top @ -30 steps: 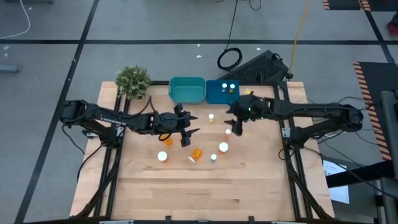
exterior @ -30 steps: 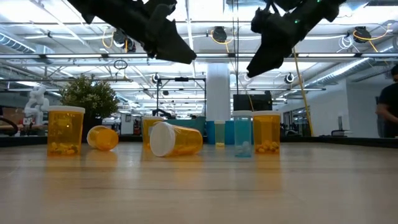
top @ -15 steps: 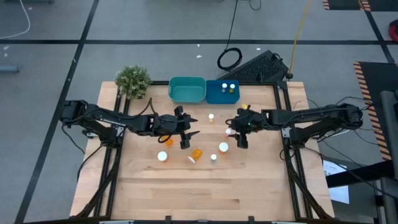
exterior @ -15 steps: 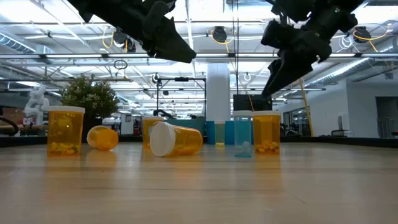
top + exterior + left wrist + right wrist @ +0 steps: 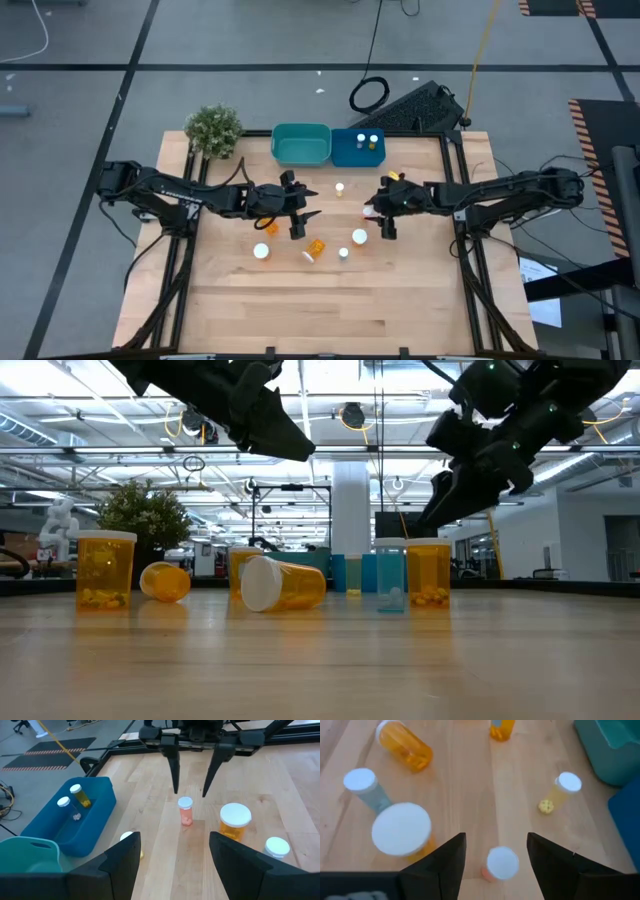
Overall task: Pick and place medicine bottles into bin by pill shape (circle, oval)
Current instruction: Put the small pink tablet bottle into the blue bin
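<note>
Several medicine bottles with white caps are scattered mid-table. A small pinkish bottle (image 5: 501, 863) stands upright on its base. My right gripper (image 5: 190, 795) hovers open just above it, one finger to each side of the cap, touching nothing. A wide orange bottle (image 5: 235, 820) stands next to it, and another orange bottle (image 5: 315, 247) lies on its side. My left gripper (image 5: 303, 213) waits open above the table's middle left, holding nothing. At the far edge stand the teal bin (image 5: 302, 144) and the blue bin (image 5: 350, 150), which holds two bottles.
A potted plant (image 5: 213, 130) stands at the far left corner. A slim yellowish bottle (image 5: 561, 791) stands between the grippers and the bins. Two more bottles (image 5: 262, 251) are at the left arm's near side. The near half of the table (image 5: 330, 310) is bare wood.
My right gripper has moved from near the blue bin toward the table's near edge and come down over the small pinkish bottle. The bottles have not moved.
</note>
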`<state>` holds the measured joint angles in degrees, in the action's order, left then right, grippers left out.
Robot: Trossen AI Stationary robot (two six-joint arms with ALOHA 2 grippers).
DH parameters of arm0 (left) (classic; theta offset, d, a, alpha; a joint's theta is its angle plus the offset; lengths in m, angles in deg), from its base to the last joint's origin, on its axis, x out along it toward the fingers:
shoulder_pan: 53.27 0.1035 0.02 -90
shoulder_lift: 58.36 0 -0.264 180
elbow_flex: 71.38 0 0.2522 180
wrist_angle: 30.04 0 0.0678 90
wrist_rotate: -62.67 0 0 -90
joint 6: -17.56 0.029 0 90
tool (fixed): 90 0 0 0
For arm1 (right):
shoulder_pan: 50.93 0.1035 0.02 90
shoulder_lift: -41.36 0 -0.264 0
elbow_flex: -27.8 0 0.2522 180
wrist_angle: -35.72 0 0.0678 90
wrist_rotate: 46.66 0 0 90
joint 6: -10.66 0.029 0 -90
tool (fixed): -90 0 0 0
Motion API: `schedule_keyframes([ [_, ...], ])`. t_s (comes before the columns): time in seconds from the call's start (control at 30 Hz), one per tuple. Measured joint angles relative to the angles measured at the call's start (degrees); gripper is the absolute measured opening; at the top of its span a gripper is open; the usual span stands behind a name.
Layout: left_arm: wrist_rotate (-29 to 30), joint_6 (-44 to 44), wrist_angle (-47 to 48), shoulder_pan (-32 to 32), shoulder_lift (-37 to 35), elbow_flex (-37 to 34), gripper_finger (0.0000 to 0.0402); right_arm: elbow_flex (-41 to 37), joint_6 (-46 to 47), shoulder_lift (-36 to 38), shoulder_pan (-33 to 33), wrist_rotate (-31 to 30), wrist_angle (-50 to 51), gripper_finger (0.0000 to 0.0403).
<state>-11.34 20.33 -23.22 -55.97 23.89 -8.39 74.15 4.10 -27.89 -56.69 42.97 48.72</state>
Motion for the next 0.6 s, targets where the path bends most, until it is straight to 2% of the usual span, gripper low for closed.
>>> schedule_keyframes([
  [0.2,0.00,0.52,-0.02,0.09,0.00,0.00,0.0241,-0.29,-0.05,-0.48,-2.41,0.82,-0.36,0.0210],
  [0.37,0.00,0.59,-0.04,0.11,0.00,0.00,0.0241,-0.29,0.25,-2.72,-4.05,5.22,-1.31,0.0206],
  [0.6,-0.40,0.59,-0.05,0.11,0.00,0.00,0.0241,-0.29,-0.16,-5.23,-4.22,5.23,-1.55,0.0205],
])
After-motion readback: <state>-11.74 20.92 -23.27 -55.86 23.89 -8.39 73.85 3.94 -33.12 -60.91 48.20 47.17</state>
